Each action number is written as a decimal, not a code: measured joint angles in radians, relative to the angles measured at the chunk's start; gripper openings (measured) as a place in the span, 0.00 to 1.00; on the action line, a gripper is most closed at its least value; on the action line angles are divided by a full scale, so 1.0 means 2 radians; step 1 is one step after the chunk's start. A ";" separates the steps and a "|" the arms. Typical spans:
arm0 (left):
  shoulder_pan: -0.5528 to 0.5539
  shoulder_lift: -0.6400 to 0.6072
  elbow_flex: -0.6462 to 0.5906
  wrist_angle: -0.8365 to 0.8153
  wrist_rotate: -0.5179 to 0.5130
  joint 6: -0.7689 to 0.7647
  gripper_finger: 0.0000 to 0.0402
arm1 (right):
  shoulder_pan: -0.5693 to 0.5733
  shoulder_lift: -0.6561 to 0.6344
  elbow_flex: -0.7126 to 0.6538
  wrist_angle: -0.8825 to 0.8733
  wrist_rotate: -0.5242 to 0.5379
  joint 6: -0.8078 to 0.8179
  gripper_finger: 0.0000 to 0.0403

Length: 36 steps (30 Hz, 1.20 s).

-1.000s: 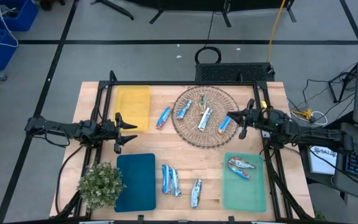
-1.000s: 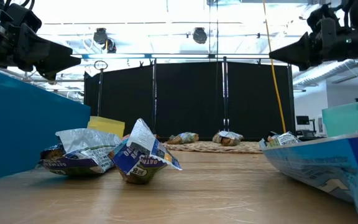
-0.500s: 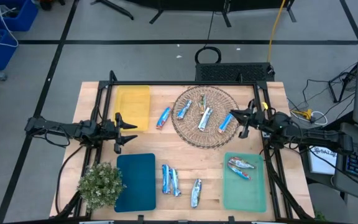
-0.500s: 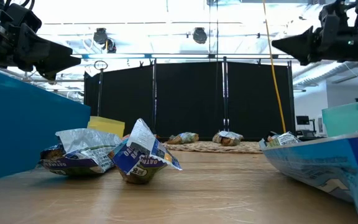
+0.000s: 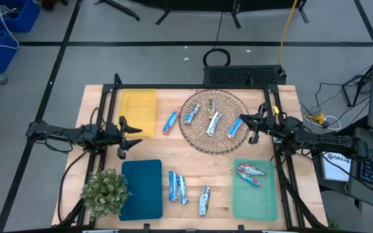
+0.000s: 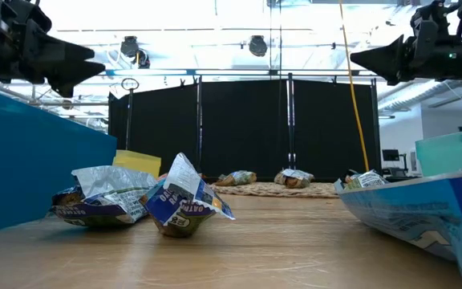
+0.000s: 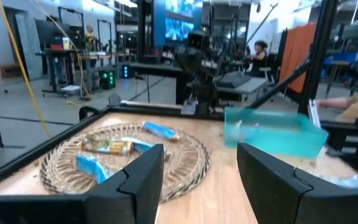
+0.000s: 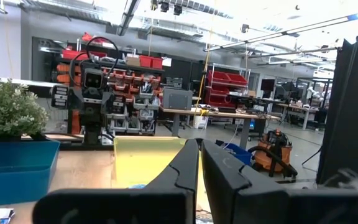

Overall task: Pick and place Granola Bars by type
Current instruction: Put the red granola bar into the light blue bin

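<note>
Several Granola Bars (image 5: 212, 122) in blue and silver foil lie in the round wicker basket (image 5: 199, 139). One bar (image 5: 169, 122) lies on the wood between the basket and the yellow mat (image 5: 138, 110). Three bars (image 5: 182, 189) lie near the front edge, and two (image 5: 250, 173) rest on the green mat (image 5: 255, 194). My left gripper (image 5: 138, 136) hovers open by the yellow mat's front edge, pointing level toward the basket (image 7: 123, 155). My right gripper (image 5: 241, 119) hangs shut over the basket's right rim, empty.
A teal mat (image 5: 141, 189) lies at the front left, with a potted plant (image 5: 103, 191) beside it. A black frame (image 5: 193, 86) borders the table's far side. Bare wood shows between the mats at the table's middle.
My right gripper has tipped its fingertips upward a little, staying over the basket's right rim.
</note>
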<state>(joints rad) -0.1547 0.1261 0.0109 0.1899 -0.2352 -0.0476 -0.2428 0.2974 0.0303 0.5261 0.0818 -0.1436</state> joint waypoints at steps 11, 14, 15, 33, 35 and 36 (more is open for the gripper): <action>0.002 0.005 0.000 -0.002 -0.013 -0.071 0.52 | 0.000 0.000 -0.001 -0.005 0.000 0.000 0.03; 0.010 0.023 0.021 -0.054 -0.018 -0.134 0.52 | 0.000 0.000 -0.001 -0.012 0.000 0.009 0.03; 0.014 0.033 0.030 -0.076 -0.024 -0.155 0.52 | 0.000 0.000 -0.001 -0.016 0.000 0.013 0.04; 0.064 0.453 0.286 -0.221 -0.009 -0.291 0.52 | 0.000 0.000 -0.001 -0.023 -0.002 0.014 0.04; 0.067 0.500 0.316 -0.231 0.001 -0.303 0.52 | 0.000 0.001 -0.001 -0.023 -0.002 0.014 0.04; 0.068 0.522 0.332 -0.234 0.007 -0.311 0.52 | 0.000 0.001 -0.001 -0.023 -0.002 0.014 0.04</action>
<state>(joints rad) -0.0182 1.1697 0.6746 -0.2782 -0.2219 -0.6694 -0.2424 0.2985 0.0284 0.4808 0.0776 -0.1165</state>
